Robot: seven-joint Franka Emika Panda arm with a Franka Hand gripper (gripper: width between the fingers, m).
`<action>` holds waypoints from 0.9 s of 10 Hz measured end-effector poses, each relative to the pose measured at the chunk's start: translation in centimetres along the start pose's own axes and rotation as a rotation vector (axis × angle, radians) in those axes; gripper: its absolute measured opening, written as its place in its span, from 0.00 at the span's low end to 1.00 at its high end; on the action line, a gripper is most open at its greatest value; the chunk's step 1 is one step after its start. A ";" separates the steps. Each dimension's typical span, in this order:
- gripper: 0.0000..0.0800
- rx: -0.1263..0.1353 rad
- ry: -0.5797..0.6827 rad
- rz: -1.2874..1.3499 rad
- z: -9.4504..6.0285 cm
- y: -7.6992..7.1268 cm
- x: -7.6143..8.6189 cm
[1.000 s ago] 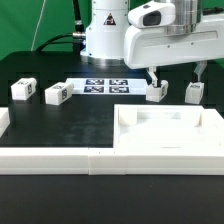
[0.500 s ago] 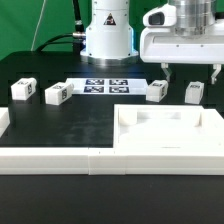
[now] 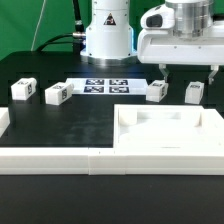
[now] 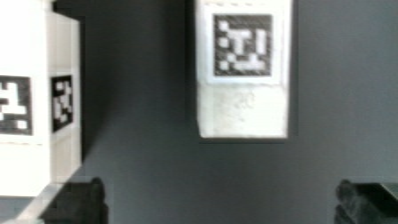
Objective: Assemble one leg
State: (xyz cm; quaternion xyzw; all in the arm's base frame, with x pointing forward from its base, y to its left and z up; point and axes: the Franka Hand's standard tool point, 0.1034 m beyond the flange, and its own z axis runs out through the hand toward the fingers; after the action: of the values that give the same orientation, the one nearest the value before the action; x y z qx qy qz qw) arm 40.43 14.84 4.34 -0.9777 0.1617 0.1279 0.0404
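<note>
1. Gripper (image 3: 188, 72) hangs over the far right part of the counter (image 3: 80, 125), by the exterior view. The jaws are spread wide with nothing between them.
2. Fingers (image 3: 160, 70) are off the surface and not touching any part.
3. Four legs stand in a loose row toward the far edge. First leg (image 3: 22, 90) is near the far left corner and second leg (image 3: 57, 95) is just beside it.
4. Third leg (image 3: 157, 91) is right below the finger on the exterior view's left. Fourth leg (image 3: 194, 93) sits under the gap between the fingers, near the far right corner. The two legs are apart.
5. Marker board (image 3: 105, 86) lies flat at the far edge, between the second and third legs.
6. Tray-like part (image 3: 170, 150) fills the near right corner. A white rail (image 3: 50, 160) runs along the near edge to its left.
7. Wrist view: gripper (image 4: 221, 200) has both dark fingertips (image 4: 71, 200) in frame, set far apart.
8. Wrist view: centre leg (image 4: 240, 100) has its tag facing the camera. It lies ahead of the gap, clear of both tips.
9. Wrist view: side leg (image 4: 32, 100) is cut off by the frame edge, with tags on two faces. I cannot tell for sure which of the row's legs these two are.
</note>
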 end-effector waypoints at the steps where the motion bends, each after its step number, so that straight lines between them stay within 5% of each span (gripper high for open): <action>1: 0.81 0.006 -0.068 0.013 0.1 -0.4 0.0; 9: 0.81 -0.040 -0.693 0.028 1.1 0.1 -1.1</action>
State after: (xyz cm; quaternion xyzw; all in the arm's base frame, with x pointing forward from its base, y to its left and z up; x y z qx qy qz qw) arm 39.09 15.25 3.55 -0.8745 0.1493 0.4558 0.0717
